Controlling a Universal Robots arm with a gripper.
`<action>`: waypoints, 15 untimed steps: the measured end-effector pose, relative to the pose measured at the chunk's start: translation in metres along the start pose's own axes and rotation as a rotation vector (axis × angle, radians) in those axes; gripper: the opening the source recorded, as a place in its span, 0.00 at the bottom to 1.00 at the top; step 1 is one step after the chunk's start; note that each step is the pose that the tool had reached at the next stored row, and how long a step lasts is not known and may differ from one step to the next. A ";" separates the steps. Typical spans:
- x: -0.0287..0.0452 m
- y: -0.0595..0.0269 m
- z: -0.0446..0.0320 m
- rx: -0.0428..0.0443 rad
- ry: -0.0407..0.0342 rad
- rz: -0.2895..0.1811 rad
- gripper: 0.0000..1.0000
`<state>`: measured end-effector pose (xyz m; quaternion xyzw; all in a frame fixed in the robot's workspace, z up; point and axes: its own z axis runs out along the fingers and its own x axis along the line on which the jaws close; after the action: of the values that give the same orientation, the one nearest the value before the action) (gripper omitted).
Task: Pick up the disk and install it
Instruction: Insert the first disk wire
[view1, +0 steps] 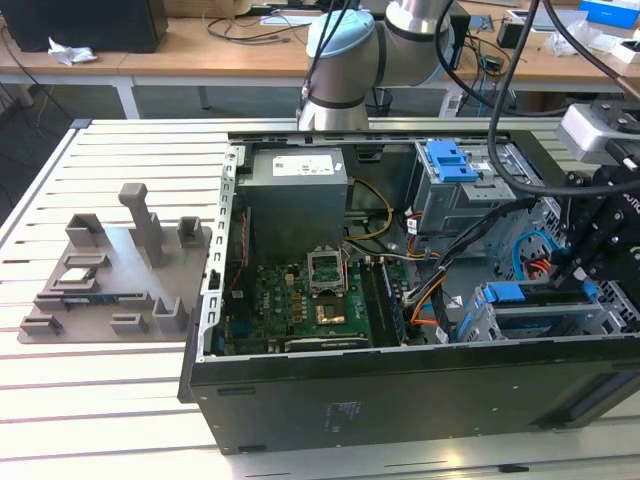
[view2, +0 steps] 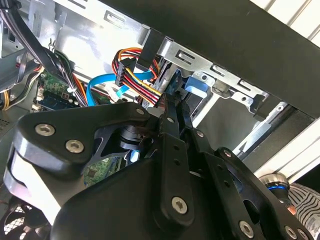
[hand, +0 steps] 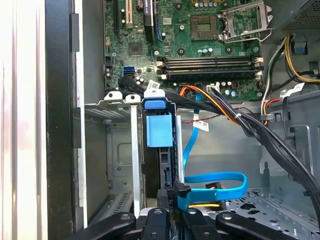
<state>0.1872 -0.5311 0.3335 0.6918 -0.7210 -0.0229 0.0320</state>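
Note:
The disk (hand: 159, 131) stands edge-on in the metal drive cage (hand: 116, 107) at the case's near corner, its blue carrier tab facing the motherboard. In the exterior view the blue carrier edge of the disk (view1: 520, 295) sits in the lower bay on the exterior view's right. My gripper (hand: 169, 196) is at the disk's cable end with its black fingers drawn close together on the thin edge. Those fingers (view2: 175, 112) converge just short of the blue tab (view2: 196, 84) in the second wrist view. From outside, the gripper (view1: 568, 268) reaches down into the case.
A blue data cable (hand: 215, 181) and a bundle of power cables (hand: 240, 120) run right beside the gripper. The motherboard (view1: 310, 300), the power supply (view1: 295, 200) and a blue latch on a grey cage (view1: 450, 160) fill the case. A grey fixture plate (view1: 110, 270) lies left of it.

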 end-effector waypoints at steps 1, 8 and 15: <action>0.0000 0.0000 0.0000 0.0000 0.0000 0.000 0.16; 0.0002 0.0007 -0.0074 0.0000 -0.0009 0.000 0.24; -0.0023 0.0039 -0.0473 0.0004 -0.0001 0.000 0.11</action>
<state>0.1871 -0.5282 0.3809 0.6918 -0.7210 -0.0228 0.0318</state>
